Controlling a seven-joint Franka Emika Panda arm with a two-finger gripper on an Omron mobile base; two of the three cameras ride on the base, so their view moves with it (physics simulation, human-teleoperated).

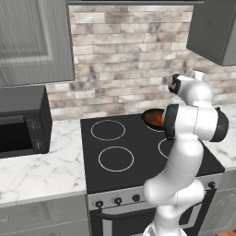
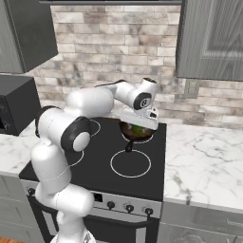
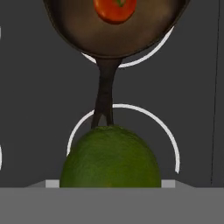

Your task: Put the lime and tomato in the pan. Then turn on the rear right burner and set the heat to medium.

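The green lime (image 3: 110,157) sits large and close at the bottom of the hand view, with my gripper (image 2: 138,122) shut on it; its fingertips show at either side of the fruit. The gripper hangs just above the dark brown pan (image 2: 136,133), toward its handle (image 3: 105,92) side. The red-orange tomato (image 3: 115,11) lies inside the pan (image 3: 83,30), and it also shows in the left base view as an orange spot (image 1: 159,120). The pan rests on the rear right burner (image 3: 131,64), whose white ring peeks out under it.
The front right burner ring (image 2: 130,163) lies bare below the pan's handle. Control knobs (image 2: 129,208) line the stove's front panel. A black microwave (image 1: 23,124) stands on the marble counter at the left. White marble counter (image 2: 204,156) stretches to the right of the cooktop.
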